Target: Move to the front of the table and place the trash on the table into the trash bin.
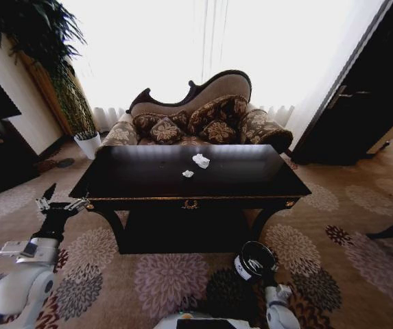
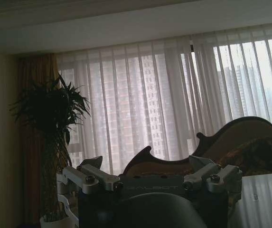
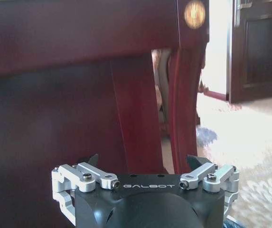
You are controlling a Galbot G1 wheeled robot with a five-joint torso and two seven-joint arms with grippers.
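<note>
Robot stands in front of the table (image 1: 148, 179), roughly centred on its near edge; I judge the drive-up step done and the pick step not yet begun.

Left side: left gripper (image 1: 60, 202) is raised beside the table's near-left corner, level with the top. In the left wrist view its fingers (image 2: 90, 178) stand wide apart with nothing between them. It points across toward the plant (image 1: 42, 41) and the curtain (image 2: 140, 104).

Centre: two white paper wads lie on the glossy top, well apart from both grippers. The larger wad (image 1: 201, 160) sits toward the far side, the smaller wad (image 1: 188, 173) just nearer and slightly left. No bottle or black wad can be made out on the dark top.

Right side: the bin (image 1: 253, 261) stands on the carpet just in front of the table's near-right leg (image 3: 185, 95), mouth up, white label facing left. Right gripper (image 3: 145, 168) is low, below the table rail, fingers spread wide and empty.

Next move, as I judge: one arm must lift over the near edge, reach far across to a wad, and close on it. The wads are small and light, so a low, centred pinch is needed. The bin is near the right arm, which favours that arm for the drop.
</note>
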